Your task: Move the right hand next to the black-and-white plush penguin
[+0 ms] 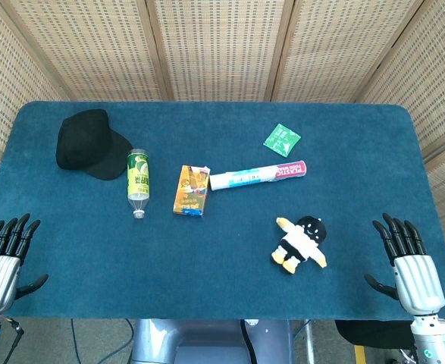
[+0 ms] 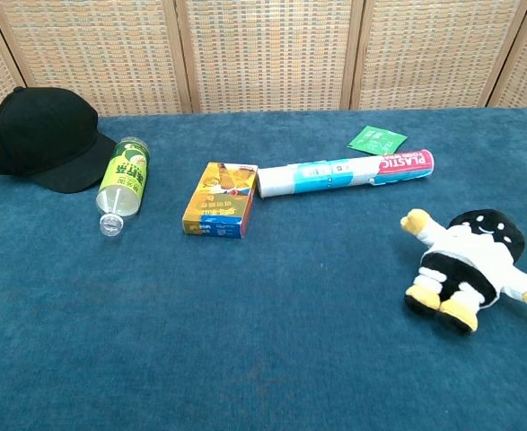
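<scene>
Both hands hover empty with fingers spread above the desk's near left and right edges; the right hand (image 1: 412, 265) lies well apart from the penguin (image 1: 301, 243), left hand (image 1: 2, 262) opposite.

Table (image 1: 207, 273) covered in blue cloth; lying on it: black cap (image 1: 88, 142); green bottle (image 1: 138, 182); orange carton (image 1: 191, 190); plastic roll (image 1: 258, 176); green packet (image 1: 282, 139); plush penguin (image 1: 301, 243).
</scene>
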Controlling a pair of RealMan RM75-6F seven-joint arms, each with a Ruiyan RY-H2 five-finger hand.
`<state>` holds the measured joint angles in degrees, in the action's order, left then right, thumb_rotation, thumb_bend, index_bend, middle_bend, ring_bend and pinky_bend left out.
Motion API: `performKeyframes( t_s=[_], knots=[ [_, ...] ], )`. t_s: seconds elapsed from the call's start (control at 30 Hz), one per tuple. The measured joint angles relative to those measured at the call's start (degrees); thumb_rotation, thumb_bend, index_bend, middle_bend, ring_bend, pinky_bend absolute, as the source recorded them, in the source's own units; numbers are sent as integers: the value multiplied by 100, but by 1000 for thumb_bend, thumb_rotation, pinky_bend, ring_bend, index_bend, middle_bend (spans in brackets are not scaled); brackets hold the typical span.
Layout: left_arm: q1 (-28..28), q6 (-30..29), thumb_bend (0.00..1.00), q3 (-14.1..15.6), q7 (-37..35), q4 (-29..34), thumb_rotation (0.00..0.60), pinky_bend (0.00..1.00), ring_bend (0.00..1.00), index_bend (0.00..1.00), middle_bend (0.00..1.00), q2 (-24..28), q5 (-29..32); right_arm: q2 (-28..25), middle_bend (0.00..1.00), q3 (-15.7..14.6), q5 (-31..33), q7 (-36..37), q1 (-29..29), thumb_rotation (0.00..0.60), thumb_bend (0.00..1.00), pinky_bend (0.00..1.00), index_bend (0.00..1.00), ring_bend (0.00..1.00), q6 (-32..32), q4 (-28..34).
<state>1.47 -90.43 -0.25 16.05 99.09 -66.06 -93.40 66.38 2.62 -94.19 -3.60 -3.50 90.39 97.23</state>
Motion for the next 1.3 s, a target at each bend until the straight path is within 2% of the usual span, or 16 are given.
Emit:
performKeyframes(
  t_s=[0.83, 1.0, 1.3],
  knots=[
    [-1, -19, 105, -11, 19, 22, 600, 0, 0, 0, 0, -10, 10, 5, 0, -54, -29, 2, -9, 600, 186, 11, 22, 0, -58, 47],
    [-17, -58, 104, -2, 41, 39, 600, 0, 0, 0, 0, -7, -26, -12, 0, -80, -45, 33, 5, 600, 186, 11, 61, 0, -53, 60],
    [-14, -46, 104, -13, 28, 47, 600, 0, 0, 0, 0, 0, 8, -18, 0, -92, 38, -87, 10, 600, 186, 11, 64, 0, -126, 155]
  ],
)
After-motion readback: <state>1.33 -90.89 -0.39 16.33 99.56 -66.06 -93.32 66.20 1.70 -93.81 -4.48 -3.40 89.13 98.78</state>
